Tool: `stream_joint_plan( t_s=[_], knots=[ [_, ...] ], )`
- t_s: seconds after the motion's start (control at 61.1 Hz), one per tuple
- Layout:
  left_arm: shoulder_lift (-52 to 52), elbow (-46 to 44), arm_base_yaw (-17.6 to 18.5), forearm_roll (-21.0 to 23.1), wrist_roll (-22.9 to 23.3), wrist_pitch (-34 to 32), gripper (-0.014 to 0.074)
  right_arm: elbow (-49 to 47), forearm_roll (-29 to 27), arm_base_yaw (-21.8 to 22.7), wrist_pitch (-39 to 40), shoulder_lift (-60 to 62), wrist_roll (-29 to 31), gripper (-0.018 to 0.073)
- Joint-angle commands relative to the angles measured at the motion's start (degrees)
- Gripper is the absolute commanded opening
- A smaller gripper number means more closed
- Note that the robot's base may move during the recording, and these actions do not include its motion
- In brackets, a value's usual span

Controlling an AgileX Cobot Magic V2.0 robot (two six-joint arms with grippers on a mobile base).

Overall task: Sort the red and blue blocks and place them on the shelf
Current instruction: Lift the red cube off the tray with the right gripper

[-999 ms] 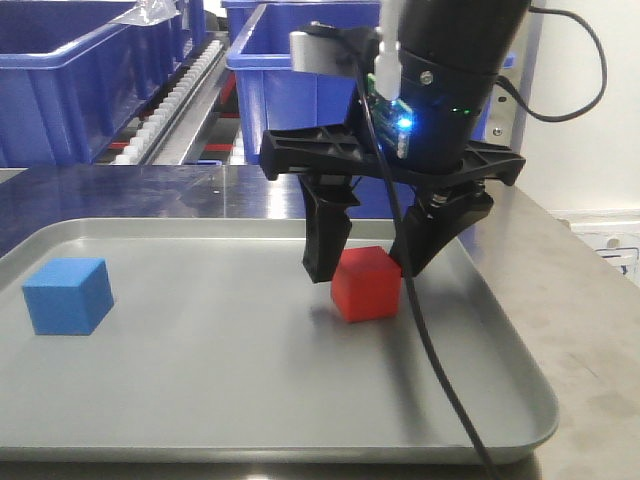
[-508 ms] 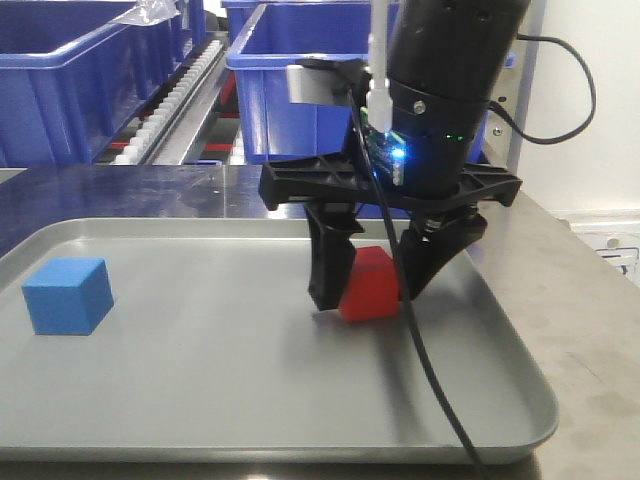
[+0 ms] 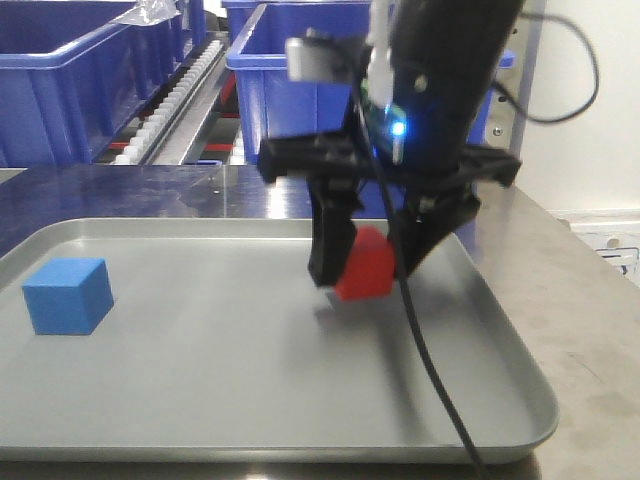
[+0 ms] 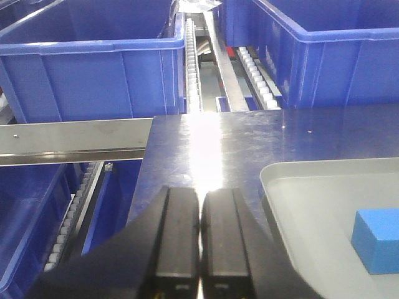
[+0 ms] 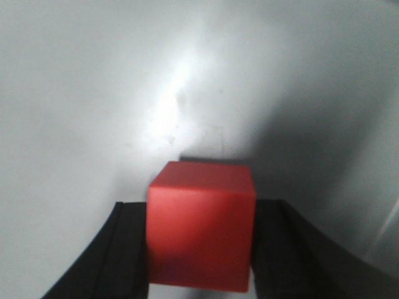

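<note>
right jaws: clamped on red block (image 3: 366,268), tilted, just above grey tray (image 3: 250,400) floor | left jaws: pressed together, nothing between, over steel table (image 4: 206,134) | blue block (image 3: 68,295): resting on tray's left side, well apart from red

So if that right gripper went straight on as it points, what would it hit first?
The grey tray: the right gripper, shut on the red block, points down at its bare floor, seemingly close below.
</note>
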State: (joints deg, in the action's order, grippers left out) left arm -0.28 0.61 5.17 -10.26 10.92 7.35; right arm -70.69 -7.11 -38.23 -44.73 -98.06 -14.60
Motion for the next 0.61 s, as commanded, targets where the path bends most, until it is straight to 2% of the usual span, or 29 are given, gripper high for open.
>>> stream_joint_plan(
  t_s=[0.0, 0.164, 0.278, 0.59],
  knots=[
    [-1.23, 2.42, -0.14, -0.11, 0.03, -5.05, 0.0132, -1.79, 1.2, -0.09, 2.98, 6.08, 0.47, 0.0067],
    [-1.23, 2.42, -0.14, -0.11, 0.03, -5.05, 0.0132, -0.57, 2.61, 2.46, 7.07, 12.1, 0.47, 0.0067],
    [-1.23, 2.42, -0.14, -0.11, 0.03, -5.05, 0.0132, 1.93, 2.8, 5.77, 11.05, 16.7, 0.47, 0.0067],
    [-1.23, 2.42, -0.14, -0.11, 0.03, -5.05, 0.0132, 14.68, 3.11, 17.39, 17.5, 31.88, 0.47, 0.0067]
  ],
)
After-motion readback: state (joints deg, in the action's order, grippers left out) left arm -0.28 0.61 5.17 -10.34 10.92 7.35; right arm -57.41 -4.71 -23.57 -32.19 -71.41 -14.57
